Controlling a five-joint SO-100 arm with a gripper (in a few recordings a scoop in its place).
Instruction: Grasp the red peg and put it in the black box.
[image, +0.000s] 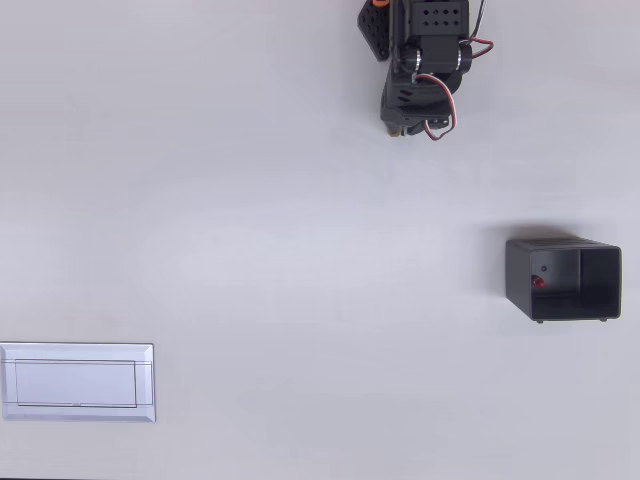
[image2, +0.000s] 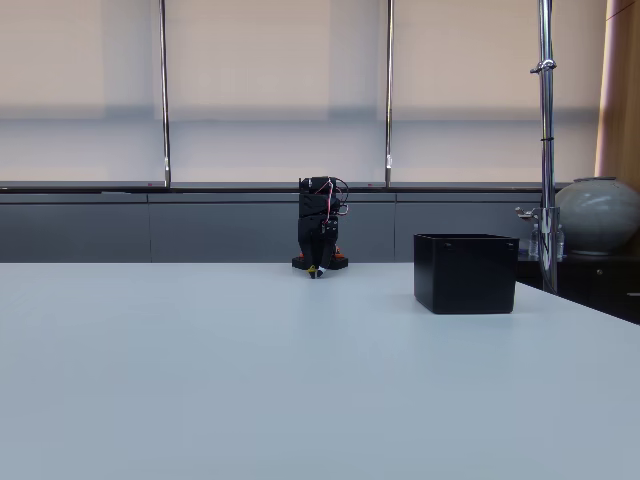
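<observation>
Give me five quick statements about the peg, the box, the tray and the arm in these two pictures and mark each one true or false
1. The red peg lies inside the black box. True.
2. The white tray sits right beside the black box in the overhead view. False: the tray is at the lower left, the box far off at the right.
3. The gripper is over the black box. False: it is folded back near the arm's base at the top of the overhead view, apart from the box.
4. The black box stands upright on the table in the fixed view. True.
5. The gripper holds the red peg. False: the peg is in the box.
</observation>
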